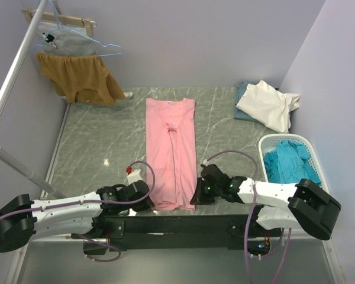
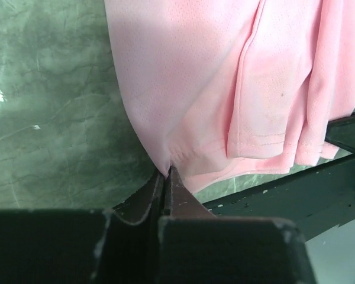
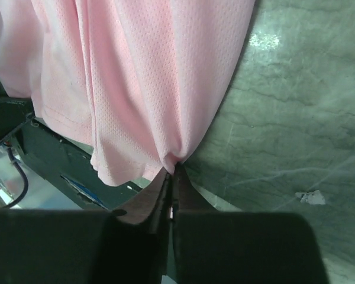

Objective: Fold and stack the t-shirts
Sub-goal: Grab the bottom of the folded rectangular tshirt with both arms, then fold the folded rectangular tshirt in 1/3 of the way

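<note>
Left pincer is clenched on the near left corner of the pink t-shirt, its two fingers pressed together with a pucker of hem nipped between the tips. Right pincer is clamped in the same way on the near right corner, and the cloth gathers into folds that run up from its tips.

The pink t-shirt lies lengthwise down the middle of the tabletop, collar at the far end, folded into a long narrow strip with creases along its length. Its near hem lies at the tabletop's near edge, just beside the black rail that carries the arms.

At the far right corner a cream-white t-shirt lies crumpled on top of a grey-blue t-shirt. Nearer, along the right edge, teal t-shirts are heaped in a white basket, close to the right arm.

At the far left corner a mustard-brown garment and a grey garment hang on pale blue hangers, beside a slanting white pole.
</note>
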Tool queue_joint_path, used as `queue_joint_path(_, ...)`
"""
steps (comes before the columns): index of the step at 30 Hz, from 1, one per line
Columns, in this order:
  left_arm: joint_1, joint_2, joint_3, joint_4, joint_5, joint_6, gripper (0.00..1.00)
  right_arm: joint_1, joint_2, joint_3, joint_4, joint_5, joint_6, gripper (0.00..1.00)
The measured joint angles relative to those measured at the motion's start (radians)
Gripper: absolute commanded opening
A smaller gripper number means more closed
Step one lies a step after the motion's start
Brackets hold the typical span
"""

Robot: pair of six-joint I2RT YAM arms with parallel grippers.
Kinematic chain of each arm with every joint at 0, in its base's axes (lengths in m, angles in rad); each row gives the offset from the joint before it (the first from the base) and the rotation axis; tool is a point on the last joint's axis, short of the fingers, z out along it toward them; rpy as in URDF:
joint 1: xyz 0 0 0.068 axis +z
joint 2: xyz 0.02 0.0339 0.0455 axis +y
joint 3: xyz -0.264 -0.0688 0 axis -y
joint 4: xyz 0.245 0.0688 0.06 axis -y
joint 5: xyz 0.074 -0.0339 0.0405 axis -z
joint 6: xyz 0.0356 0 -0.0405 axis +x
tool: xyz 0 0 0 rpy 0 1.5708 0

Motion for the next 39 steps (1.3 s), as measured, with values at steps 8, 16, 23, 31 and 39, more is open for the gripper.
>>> queue_joint_path(8, 0.000, 0.010, 0.098, -0.137, -0.033, 0.038, 0.01, 0.003, -0.076, 0.016, -0.103, 0.052, -0.030, 0.00)
queue_joint_path(16, 0.000, 0.026, 0.296, -0.228, -0.148, 0.092, 0.01, -0.008, -0.126, 0.149, -0.190, 0.100, -0.101, 0.00)
queue_joint_path(23, 0.074, 0.163, 0.403, -0.224, -0.227, 0.189, 0.01, -0.135, -0.045, 0.298, -0.227, 0.113, -0.214, 0.00)
queue_joint_path(31, 0.363, 0.290, 0.444, -0.072, -0.193, 0.396, 0.01, -0.296, 0.204, 0.496, -0.237, 0.084, -0.350, 0.00)
queue_joint_path(39, 0.536, 0.589, 0.611, 0.083, -0.084, 0.578, 0.01, -0.380, 0.484, 0.723, -0.238, 0.031, -0.446, 0.00)
